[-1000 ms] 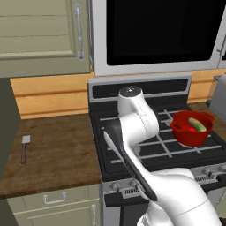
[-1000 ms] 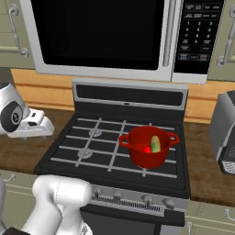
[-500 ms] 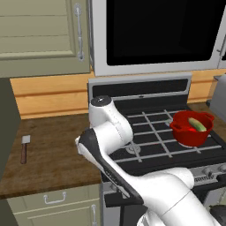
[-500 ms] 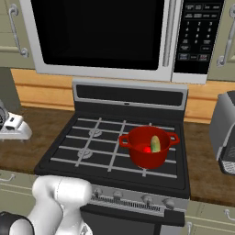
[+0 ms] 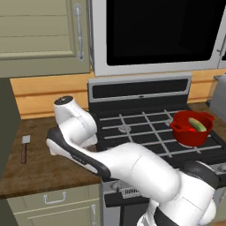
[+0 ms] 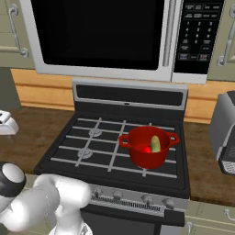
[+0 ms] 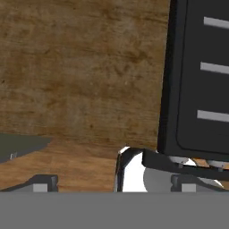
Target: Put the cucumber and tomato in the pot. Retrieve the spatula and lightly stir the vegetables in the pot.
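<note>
Fingers [image 7: 114, 185] spread wide, grasping nothing | left base: arm has swung left off the stove toward spatula [image 5: 24, 148] on tabletop [image 5: 39, 170] | right base: cucumber [image 6: 155, 143] and tomato [image 6: 147, 149] in pot [image 6: 148, 147] | hand: wood tabletop beside stove [image 7: 197, 76]; fetching spatula next.

Arm [image 5: 75, 132] bent low over wooden counter [image 5: 39, 170]. Spatula [image 5: 24, 148] lies at far left (blade away). Cucumber [image 5: 197, 124] sits in pot [image 5: 190, 129] on stove [image 5: 150, 132].

red pot [image 5: 190, 132], yellow-green cucumber [image 5: 197, 125], red tomato [image 6: 147, 149]
</note>
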Motion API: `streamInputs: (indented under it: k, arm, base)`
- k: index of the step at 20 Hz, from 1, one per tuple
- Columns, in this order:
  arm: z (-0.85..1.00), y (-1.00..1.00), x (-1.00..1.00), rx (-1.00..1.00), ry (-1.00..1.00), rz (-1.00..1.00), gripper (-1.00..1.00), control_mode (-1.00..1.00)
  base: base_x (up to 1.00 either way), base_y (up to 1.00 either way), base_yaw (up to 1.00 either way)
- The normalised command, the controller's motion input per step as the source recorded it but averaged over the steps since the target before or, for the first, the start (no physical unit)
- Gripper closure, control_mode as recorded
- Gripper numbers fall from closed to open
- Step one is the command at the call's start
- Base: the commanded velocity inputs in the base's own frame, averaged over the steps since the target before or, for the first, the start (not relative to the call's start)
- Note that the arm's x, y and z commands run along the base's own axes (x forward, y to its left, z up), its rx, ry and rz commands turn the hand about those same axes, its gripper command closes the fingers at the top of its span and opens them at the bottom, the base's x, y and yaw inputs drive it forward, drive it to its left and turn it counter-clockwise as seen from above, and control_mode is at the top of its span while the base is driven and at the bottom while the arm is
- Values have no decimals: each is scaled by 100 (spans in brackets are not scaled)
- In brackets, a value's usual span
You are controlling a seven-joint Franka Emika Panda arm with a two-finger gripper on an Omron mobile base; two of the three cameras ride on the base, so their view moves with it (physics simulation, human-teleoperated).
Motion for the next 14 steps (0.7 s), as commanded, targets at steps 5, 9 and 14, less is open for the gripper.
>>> streamInputs:
  k: [5, 9, 14]
  arm:
    - [-44, 67, 33, 0, 1, 0, -100, -100]
    - [-24, 75, 36, -2, 0, 0, -100, -100]
    - [-18, 57, 20, -1, -3, -1, -100, -100]
  base:
    - [0, 0, 0]
    - [0, 0, 0]
    - [0, 0, 0]
